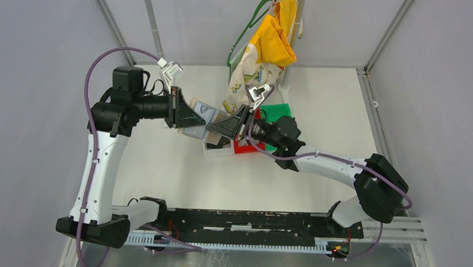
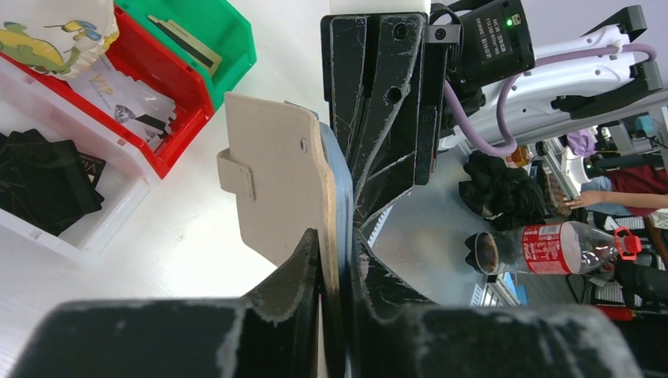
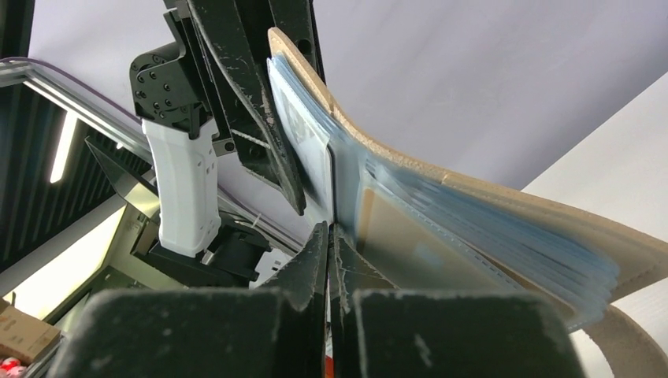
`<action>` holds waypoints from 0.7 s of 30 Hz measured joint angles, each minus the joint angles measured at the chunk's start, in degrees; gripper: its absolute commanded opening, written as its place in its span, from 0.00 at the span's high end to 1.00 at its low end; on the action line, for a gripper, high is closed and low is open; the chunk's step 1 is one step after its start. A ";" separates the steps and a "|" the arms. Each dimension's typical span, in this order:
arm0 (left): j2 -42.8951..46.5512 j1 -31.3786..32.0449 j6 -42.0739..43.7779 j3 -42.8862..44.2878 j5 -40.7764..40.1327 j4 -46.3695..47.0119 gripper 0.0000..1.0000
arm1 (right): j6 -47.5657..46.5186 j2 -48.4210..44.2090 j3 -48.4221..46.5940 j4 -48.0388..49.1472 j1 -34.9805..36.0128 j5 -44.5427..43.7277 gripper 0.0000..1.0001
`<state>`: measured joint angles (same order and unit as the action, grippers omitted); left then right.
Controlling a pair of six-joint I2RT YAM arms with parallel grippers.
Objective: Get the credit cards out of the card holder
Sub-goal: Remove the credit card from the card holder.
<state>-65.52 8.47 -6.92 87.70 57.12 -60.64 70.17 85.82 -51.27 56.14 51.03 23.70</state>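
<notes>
- Above the white table (image 1: 161, 172), between the two arms, the tan leather-like folding card holder (image 2: 276, 173) is hanging clear of the surface, near the row of plastic bins.
- The left gripper (image 2: 335, 248) is clamping one edge of the card holder, its black fingers nearly together with the cover and sleeves sandwiched between them.
- The right gripper (image 3: 329, 234) is sitting fully closed, its tips meeting at the edge of the shiny clear plastic sleeves (image 3: 504, 236). Whether a card edge is lying between them I cannot tell.
- Thin black plastic credit cards (image 2: 47, 185) are lying in the white bin (image 2: 110, 224), and pale ones are lying in the red bin (image 2: 185, 130), with the green bin (image 2: 228, 47) beside it. The overhead view is showing at least one pale card in a sleeve.
- The step in hand is probably pinching one card and drawing it out. Doing it well is likely meaning:
  - nipping the card alone, not the floppy film;
  - pulling straight along the sleeve's mouth, away from the left gripper;
  - going slowly, since the fanned sleeves are looking ready to drag along.
- The card holder is lying open, its sleeved inside facing up toward the overhead camera. Its long axis is running from one gripper across to the other, and the cover's small tab is sticking out toward the bins.
</notes>
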 measured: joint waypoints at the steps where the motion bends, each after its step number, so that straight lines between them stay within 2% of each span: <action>1: 0.00 0.00 -0.02 0.00 0.09 0.00 0.89 | 0.00 -0.26 0.37 0.39 0.02 -0.07 0.91; 6: 0.11 0.35 -0.07 0.00 1.51 -0.15 0.98 | 0.09 -1.16 2.43 2.27 0.35 -1.16 0.66; 8: 0.11 0.39 -0.07 0.00 1.51 -0.13 0.98 | 0.26 -1.25 2.73 3.28 0.48 -1.42 0.60; 13: 0.35 0.39 -0.07 0.00 1.49 0.13 0.98 | 0.42 -1.38 2.75 4.68 0.63 -1.42 0.59; 17: 0.76 0.39 -0.09 0.00 1.55 0.55 0.98 | 0.48 -1.38 2.27 4.24 0.68 -1.42 0.72; 21: 1.51 0.39 -0.07 0.11 1.22 0.96 0.86 | 0.61 -1.31 1.29 2.01 0.72 -1.62 0.68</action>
<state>-64.01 8.86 -6.98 87.81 58.35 -59.68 70.78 84.51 -49.98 58.15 51.75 22.09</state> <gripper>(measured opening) 0.200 0.284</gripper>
